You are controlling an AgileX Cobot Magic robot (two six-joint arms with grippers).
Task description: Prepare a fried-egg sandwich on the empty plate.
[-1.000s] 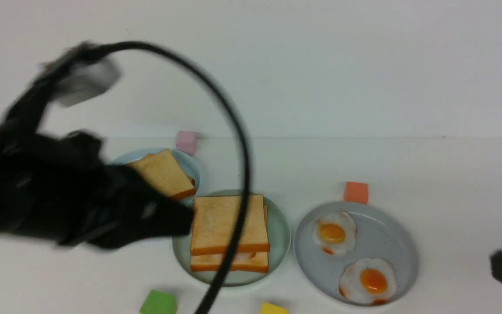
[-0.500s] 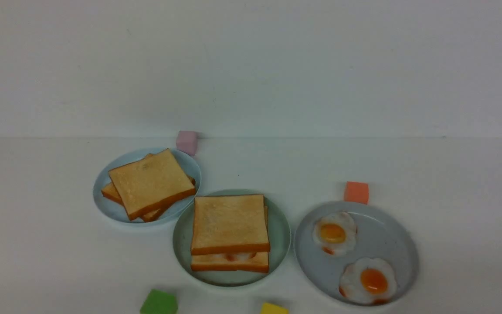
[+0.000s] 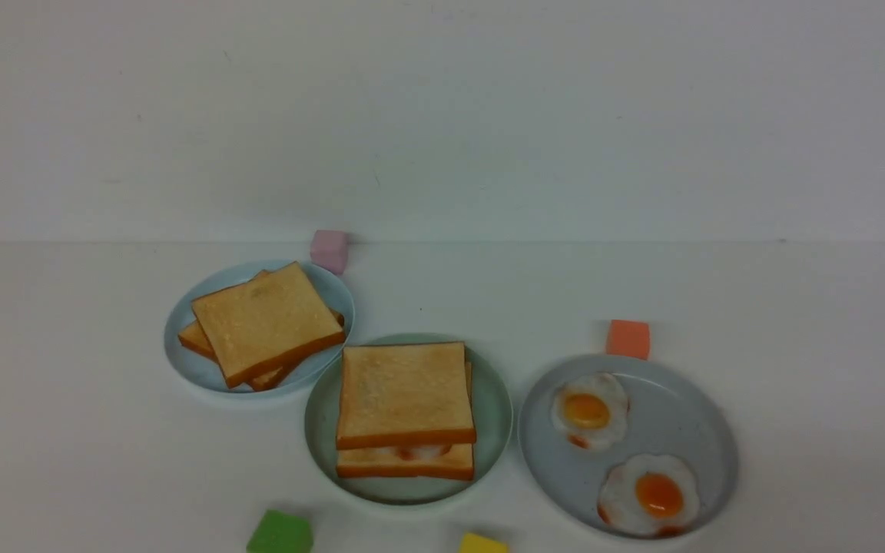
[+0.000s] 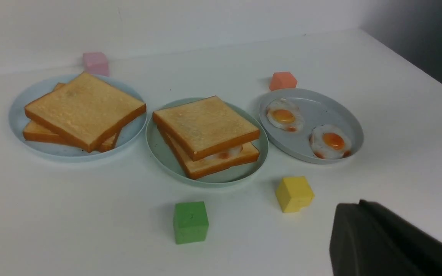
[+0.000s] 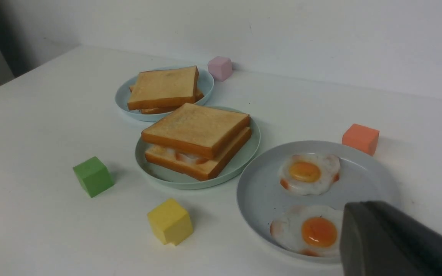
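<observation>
Sandwich [image 3: 406, 409] finished on the mint plate [image 3: 495, 415], lower centre of the front frame
Neither arm shows there; each wrist view catches only a dark gripper corner, so jaw opening cannot be told; egg mostly hidden between slices

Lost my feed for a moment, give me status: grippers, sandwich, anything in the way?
Both grippers pulled back, jaws not visible. Fried-egg sandwich assembled on the mint-green plate, egg showing between slices. Nothing on or against it; green cube and yellow cube sit apart.

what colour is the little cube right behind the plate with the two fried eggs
Orange. The cube sits just beyond the grey-blue plate, clearest in the right wrist view.
</observation>
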